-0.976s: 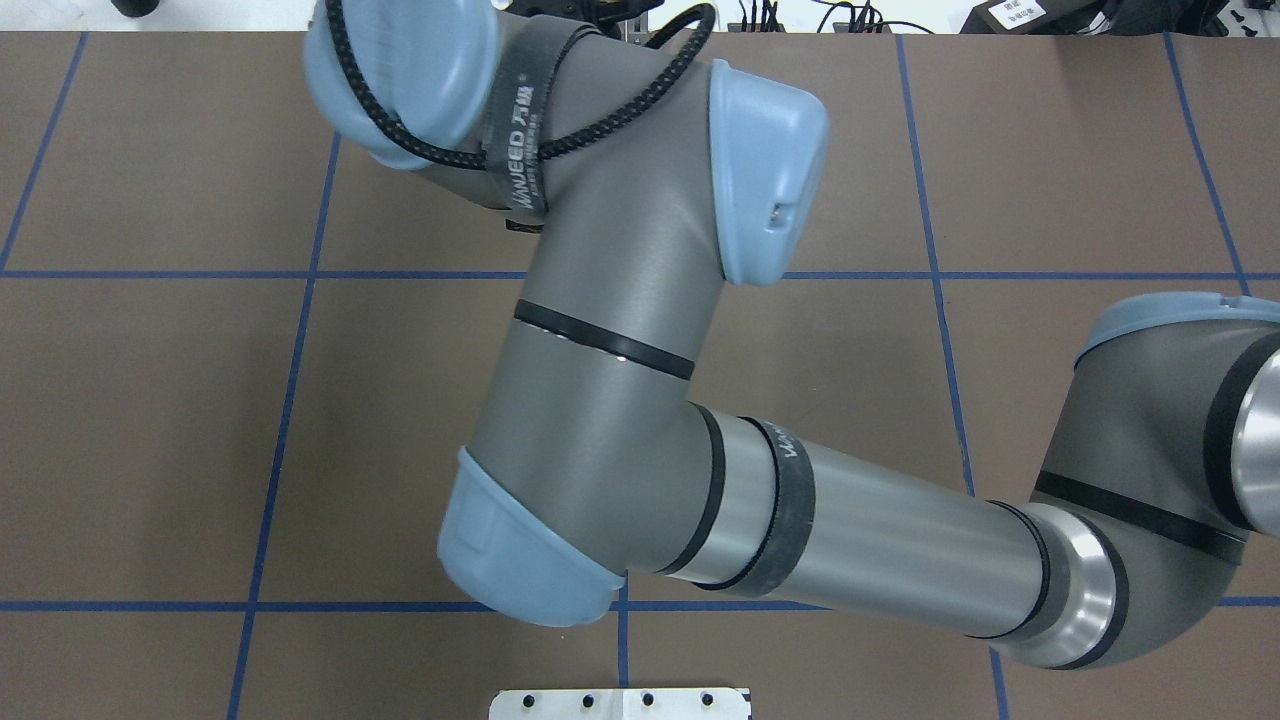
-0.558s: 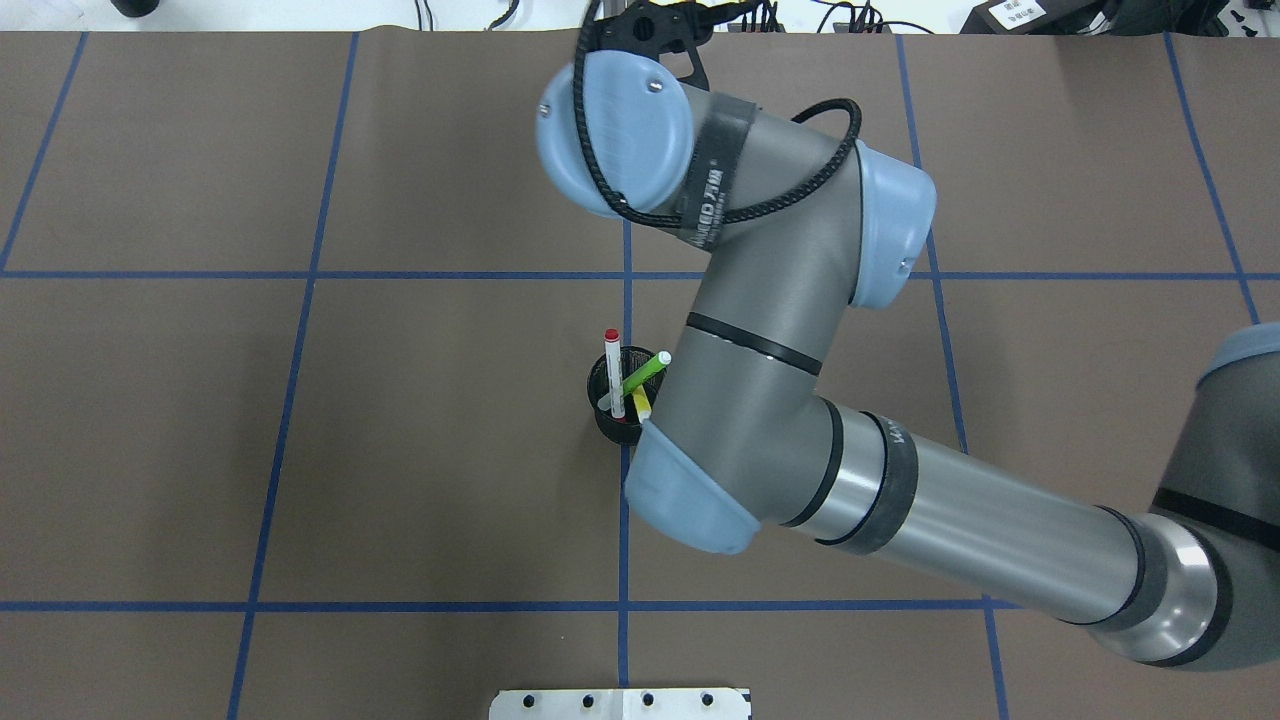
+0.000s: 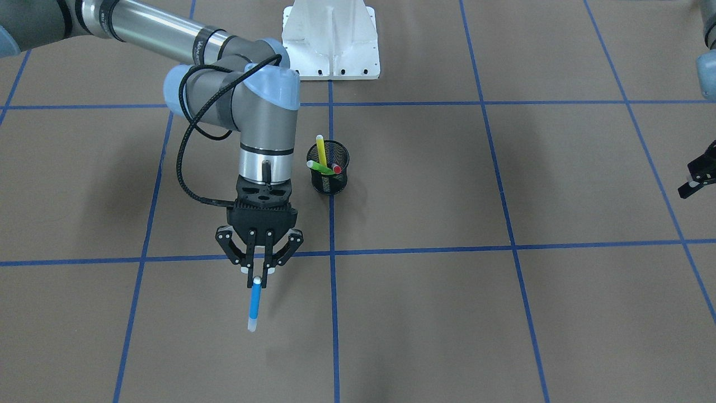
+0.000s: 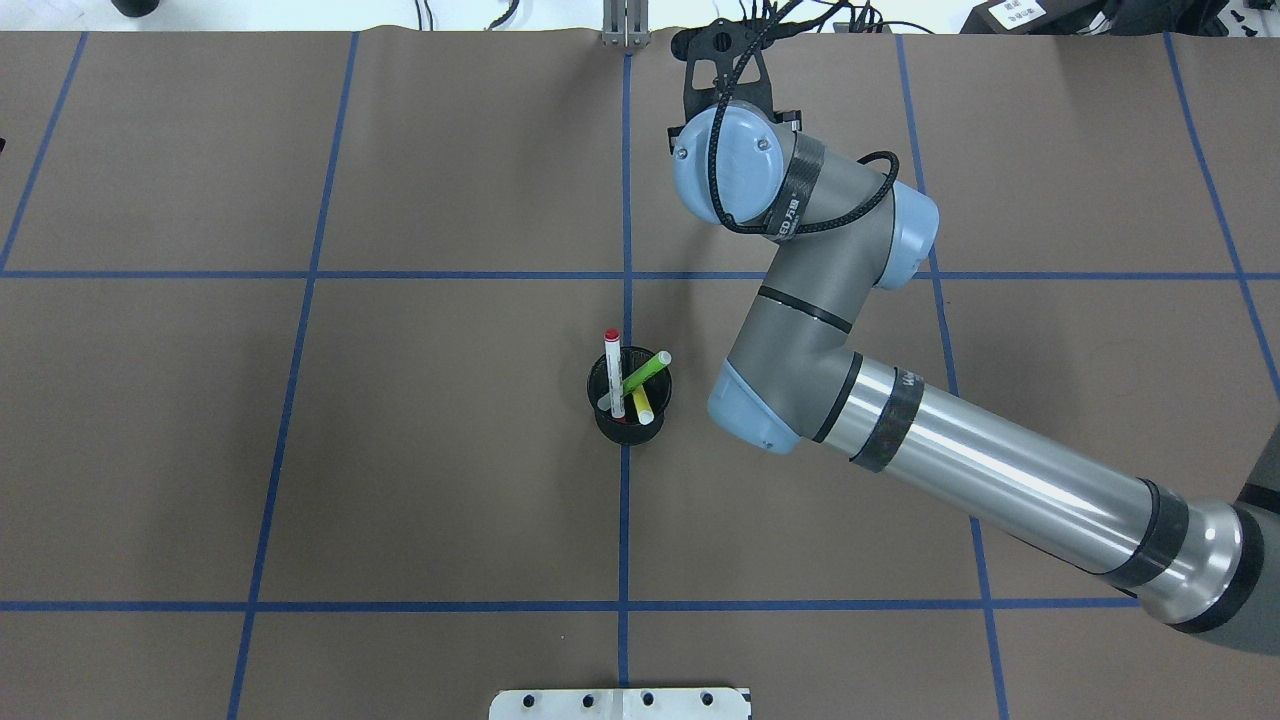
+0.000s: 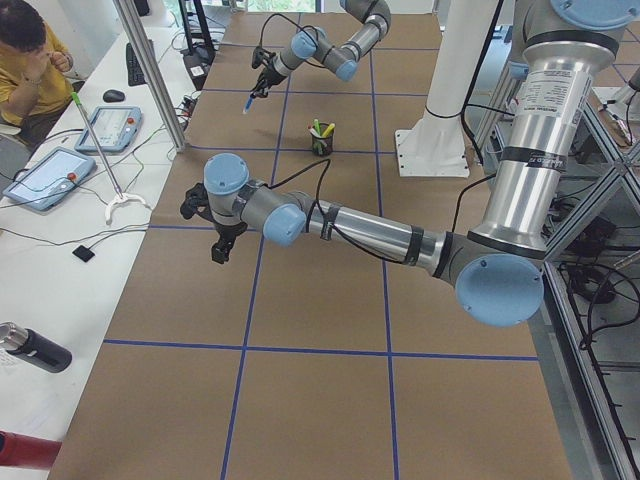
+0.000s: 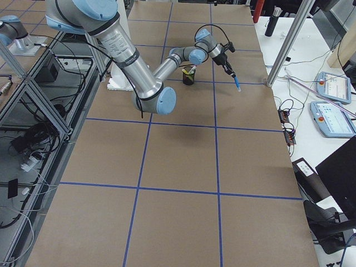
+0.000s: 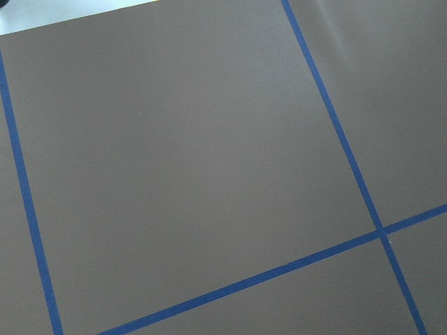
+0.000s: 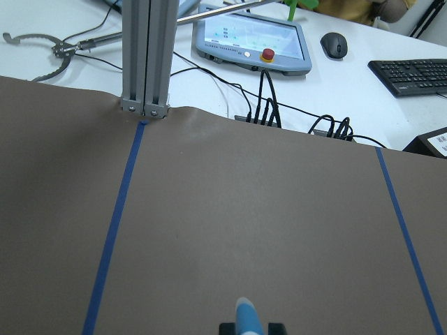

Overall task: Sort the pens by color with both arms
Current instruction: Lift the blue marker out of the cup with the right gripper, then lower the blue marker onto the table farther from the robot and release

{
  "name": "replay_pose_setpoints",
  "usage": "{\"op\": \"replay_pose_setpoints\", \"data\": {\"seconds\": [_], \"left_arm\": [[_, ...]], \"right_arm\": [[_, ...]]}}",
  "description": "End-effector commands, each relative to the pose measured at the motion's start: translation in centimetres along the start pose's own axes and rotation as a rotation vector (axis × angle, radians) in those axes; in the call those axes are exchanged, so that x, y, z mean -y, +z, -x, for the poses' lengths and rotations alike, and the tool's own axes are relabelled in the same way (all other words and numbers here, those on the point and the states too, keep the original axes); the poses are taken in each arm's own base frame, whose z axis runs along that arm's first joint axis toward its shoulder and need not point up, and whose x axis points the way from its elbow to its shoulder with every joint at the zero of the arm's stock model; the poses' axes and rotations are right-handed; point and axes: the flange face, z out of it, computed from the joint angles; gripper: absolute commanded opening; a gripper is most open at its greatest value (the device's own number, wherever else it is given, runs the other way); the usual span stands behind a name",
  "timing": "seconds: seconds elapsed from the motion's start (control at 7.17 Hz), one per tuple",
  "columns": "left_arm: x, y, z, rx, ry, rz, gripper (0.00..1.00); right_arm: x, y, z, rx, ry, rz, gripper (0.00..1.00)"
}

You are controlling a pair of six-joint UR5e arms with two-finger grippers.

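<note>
My right gripper (image 3: pixel 256 274) is shut on the top of the blue pen (image 3: pixel 254 305), which hangs at a slant over the mat, left of the black mesh cup (image 3: pixel 329 168) in the front-facing view. The right wrist view shows the blue pen (image 8: pixel 244 317) between the fingertips. The cup holds the yellow pen (image 3: pixel 321 150), the light green pen (image 3: pixel 319 166) and the white pen with red cap (image 4: pixel 614 375). My left gripper (image 3: pixel 695 176) is open and empty at the table's left end, far from the cup.
Brown mat with blue tape grid (image 4: pixel 300 275). The white pedestal base (image 3: pixel 330 39) stands at the robot's side. An aluminium post (image 8: pixel 147 56) and tablets (image 8: pixel 251 42) are beyond the far table edge. A person sits at exterior left's top left (image 5: pixel 25 60).
My right arm has swung right and toward the far edge in the overhead view, uncovering the cup and its three pens.
</note>
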Motion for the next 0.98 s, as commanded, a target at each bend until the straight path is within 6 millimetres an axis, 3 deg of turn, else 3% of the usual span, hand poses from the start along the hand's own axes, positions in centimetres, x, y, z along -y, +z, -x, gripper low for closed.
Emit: {"op": "replay_pose_setpoints", "data": {"seconds": [0.0, 0.14, 0.42, 0.56, 0.84], "left_arm": [[0.0, 0.3, -0.2, -0.002, 0.002, 0.005, 1.0], [0.0, 0.4, -0.3, -0.003, 0.005, 0.006, 1.0], [0.2, 0.4, -0.3, -0.003, 0.007, 0.004, 1.0], [0.2, 0.4, -0.4, -0.004, 0.006, 0.005, 1.0], [0.4, 0.4, -0.5, -0.004, 0.008, 0.004, 1.0]], "right_arm": [[-0.9, 5.1, -2.1, -0.054, 0.013, -0.098, 0.05], [-2.4, 6.3, -3.2, -0.03, 0.029, -0.127, 0.11], [-5.8, 7.7, -4.4, 0.05, 0.06, -0.163, 0.34], [-6.5, 7.6, -4.1, 0.053, 0.058, -0.161, 0.39], [-7.8, 7.1, -2.8, 0.062, 0.049, -0.161, 0.41]]}}
